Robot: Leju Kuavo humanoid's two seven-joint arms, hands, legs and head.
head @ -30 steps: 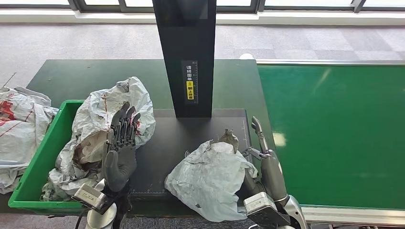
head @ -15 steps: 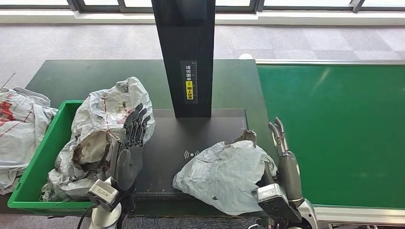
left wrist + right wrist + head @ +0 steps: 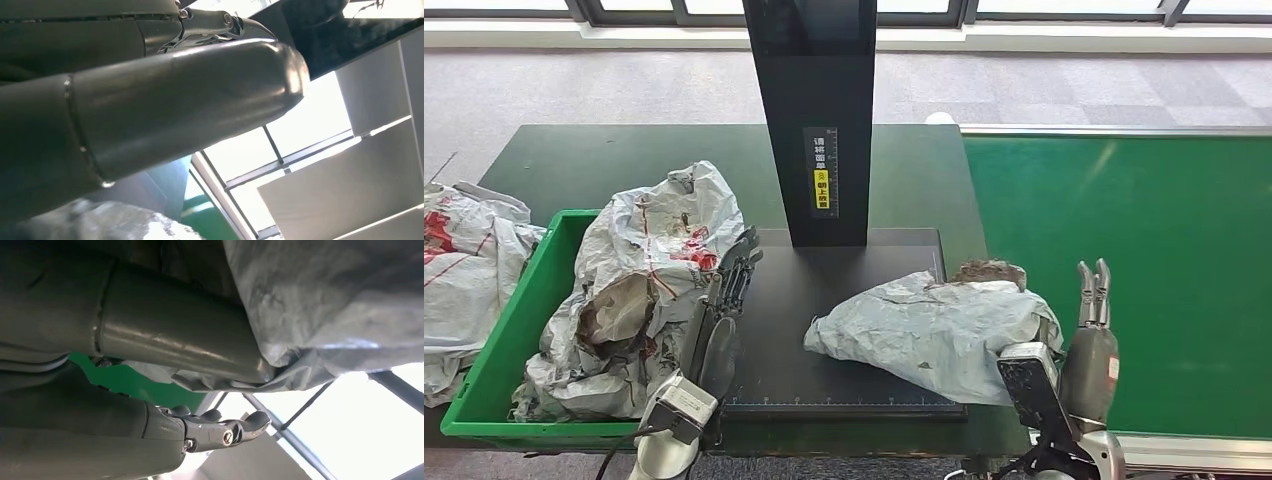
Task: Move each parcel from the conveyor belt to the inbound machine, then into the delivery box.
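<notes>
Just left of right hand (image 3: 1091, 345): parcel (image 3: 934, 330)

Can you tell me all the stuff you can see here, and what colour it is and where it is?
grey parcel: one, crumpled grey, on the black platform, its right end against the right hand
black platform: one, black, middle of the table
black post: one, black with a yellow label, standing at the back of the platform
green box: one, green, left of the platform
white bag: one, white with red marks, piled in the green box
other white bag: one, white and red, far left
conveyor belt: one, green, on the right
left hand: grey, between white bag and platform, holding nothing
right hand: grey, beside the parcel
</notes>
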